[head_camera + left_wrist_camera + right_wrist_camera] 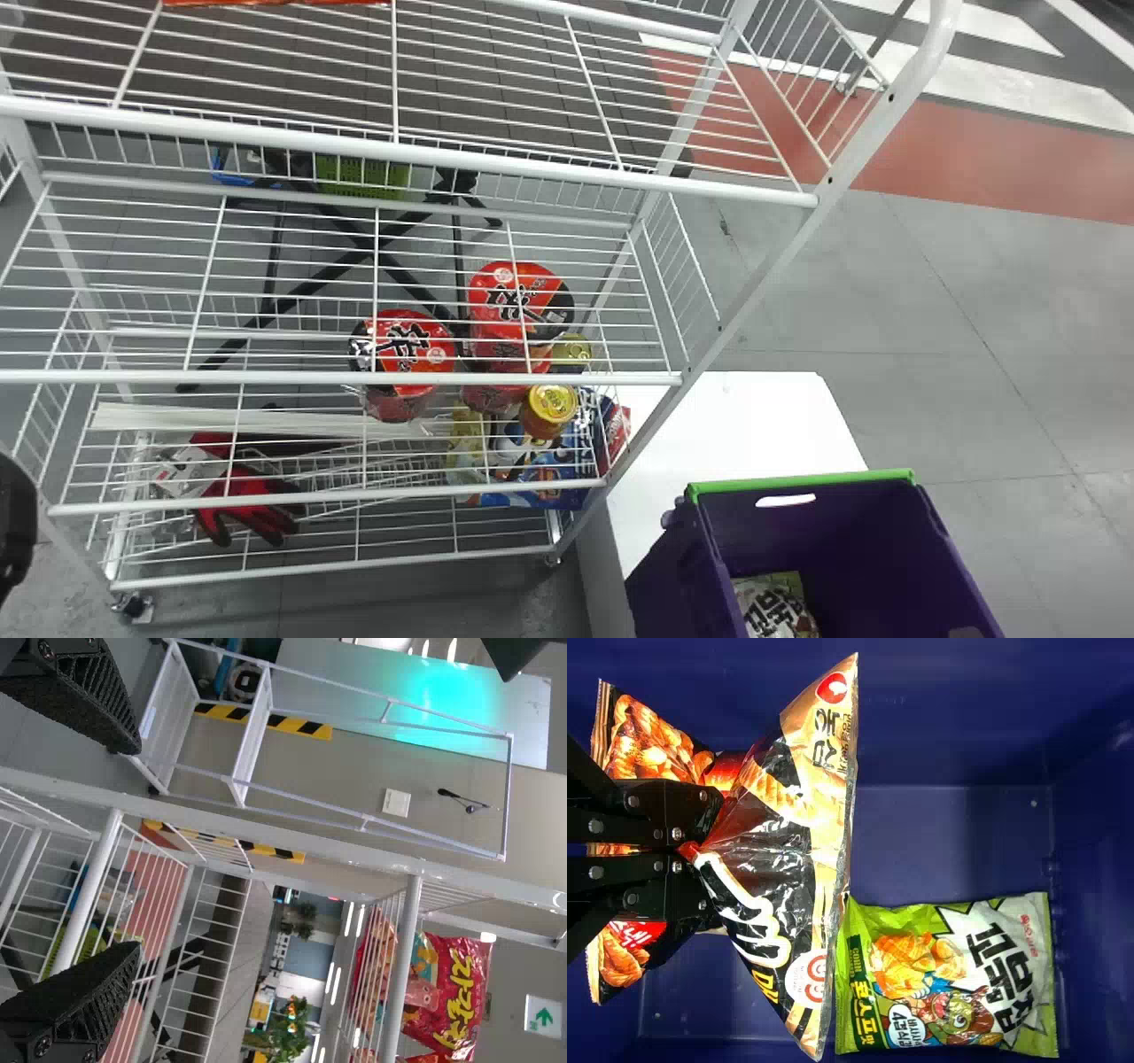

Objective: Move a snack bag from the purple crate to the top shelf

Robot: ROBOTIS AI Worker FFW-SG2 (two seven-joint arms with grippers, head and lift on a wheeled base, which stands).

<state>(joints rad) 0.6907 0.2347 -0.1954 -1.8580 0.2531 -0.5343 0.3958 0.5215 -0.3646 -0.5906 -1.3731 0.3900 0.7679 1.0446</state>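
In the right wrist view, my right gripper (687, 850) is shut on the pinched middle of a black and orange snack bag (766, 877). The bag overlaps one end of a green and white snack bag (952, 974) lying in the purple crate (948, 833). At the lower right of the head view is the crate (850, 532), a pale bag (772, 607) inside. A black part of my left gripper (16, 523) stands at the head view's left edge; in the left wrist view the left gripper (137, 849) is open and holds nothing, beside the white rack's bars.
The white wire rack (407, 158) spans the left and middle, with red bowls (518, 301) on a lower level. Its upright (762, 275) stands left of the crate, beside a white surface (753, 425). Red snack bags (452, 992) sit on the rack in the left wrist view.
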